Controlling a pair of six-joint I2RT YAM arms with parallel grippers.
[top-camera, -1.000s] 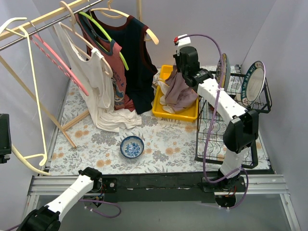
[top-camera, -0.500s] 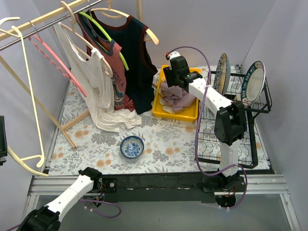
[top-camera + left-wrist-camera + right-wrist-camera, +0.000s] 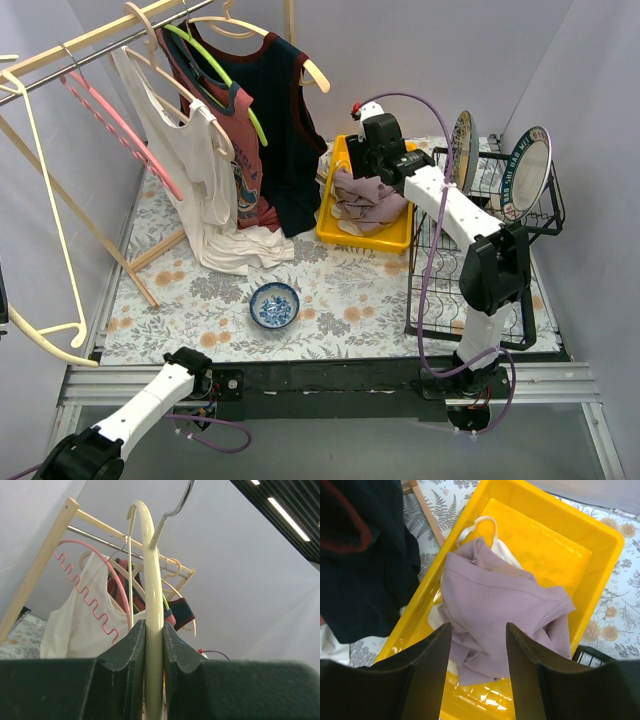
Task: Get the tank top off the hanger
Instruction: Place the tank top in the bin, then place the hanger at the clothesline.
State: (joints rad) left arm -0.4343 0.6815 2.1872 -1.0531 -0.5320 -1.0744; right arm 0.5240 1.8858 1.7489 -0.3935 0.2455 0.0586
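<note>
Left tool [image 3: 153, 628] pinches cream hanger [image 3: 150, 570], a grip only wrist view shows.

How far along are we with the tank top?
Done: the lilac tank top lies in the yellow bin, and the cream hanger is bare. In hand: the left tool clamps that hanger; the right tool hangs open above the bin. Left: probably parking the hanger.

Open floral tabletop [image 3: 345, 300] runs between the small blue-patterned bowl [image 3: 274, 305] and the black wire plate rack [image 3: 445, 300]; garments [image 3: 195, 170] on the wooden rail [image 3: 95, 38] crowd the back left
</note>
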